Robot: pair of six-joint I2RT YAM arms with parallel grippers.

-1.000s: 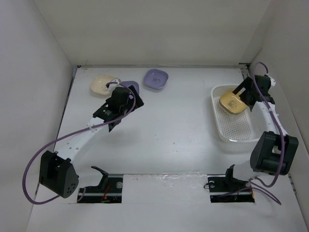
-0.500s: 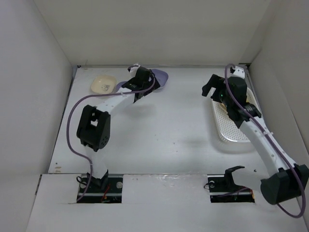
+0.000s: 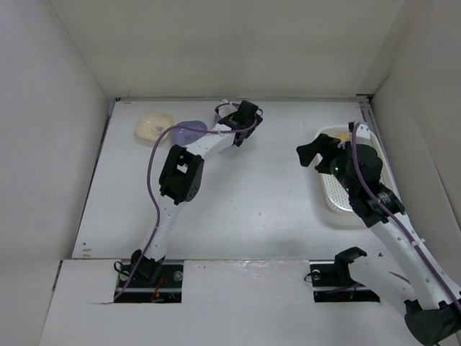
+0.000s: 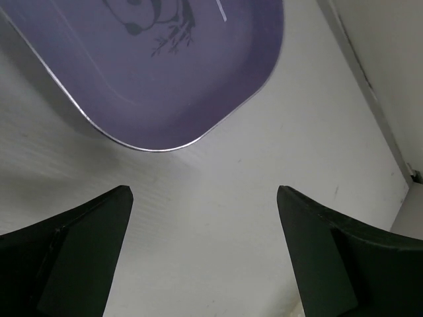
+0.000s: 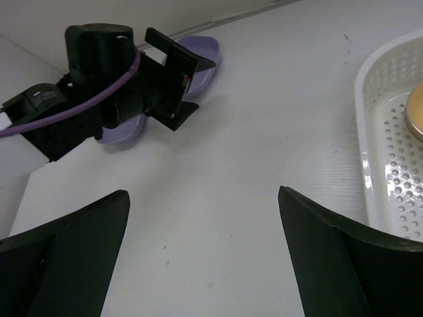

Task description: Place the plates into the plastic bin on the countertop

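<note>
My left gripper [image 3: 247, 115] is open at the back of the countertop [image 3: 252, 187], over the far purple plate; in the left wrist view that purple plate [image 4: 172, 66] with a panda print lies just ahead of the open gripper [image 4: 205, 195]. A second purple plate [image 3: 189, 131] and a cream plate [image 3: 153, 126] lie to its left. My right gripper [image 3: 312, 155] is open and empty, just left of the white plastic bin [image 3: 335, 194]. The right wrist view shows the bin [image 5: 380, 132] with a yellow-orange plate [image 5: 417, 115] inside. Both purple plates are also in view.
White walls enclose the surface on the left, back and right. The right arm lies across the bin and hides most of it in the top view. The left arm [image 5: 79, 99] shows in the right wrist view, in front of both purple plates.
My left gripper swung from the near purple plate back and right to the far purple plate. My right gripper left the yellow-orange plate in the bin and moved left, out over the countertop.
</note>
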